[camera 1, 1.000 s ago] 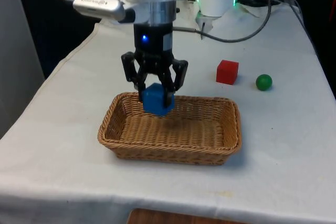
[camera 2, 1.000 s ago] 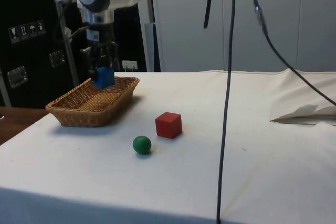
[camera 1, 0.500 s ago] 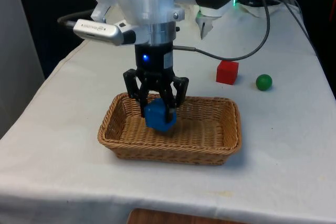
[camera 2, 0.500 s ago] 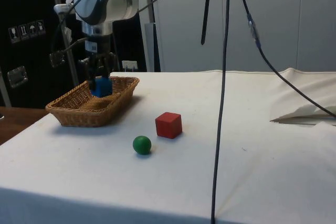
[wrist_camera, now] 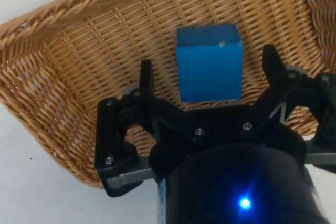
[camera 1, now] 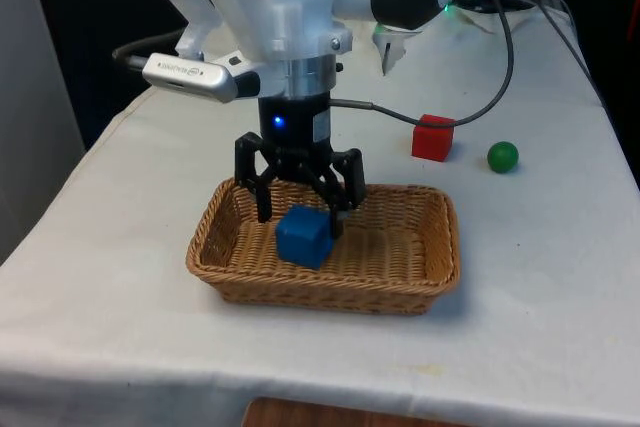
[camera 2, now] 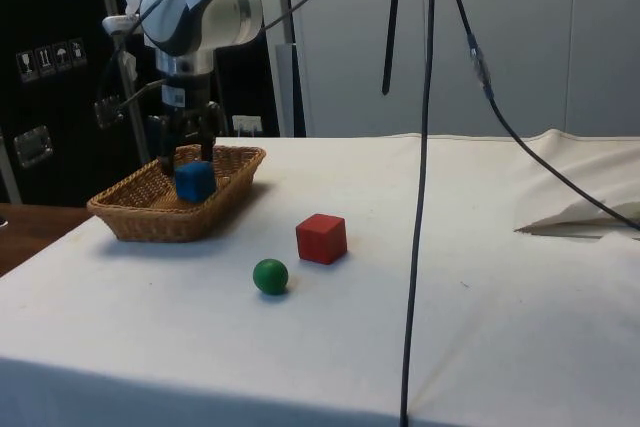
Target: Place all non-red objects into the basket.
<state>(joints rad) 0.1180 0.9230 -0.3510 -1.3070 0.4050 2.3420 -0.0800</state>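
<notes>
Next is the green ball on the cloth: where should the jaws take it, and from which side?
Across the green ball at its widest, coming straight down. It is round, so an off-centre pinch would likely squirt it away; it lies apart from the red cube, leaving room either side.

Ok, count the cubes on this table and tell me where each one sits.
2. The blue cube lies in the basket, under the open gripper. The red cube sits on the cloth beyond the basket, beside the green ball.
</notes>
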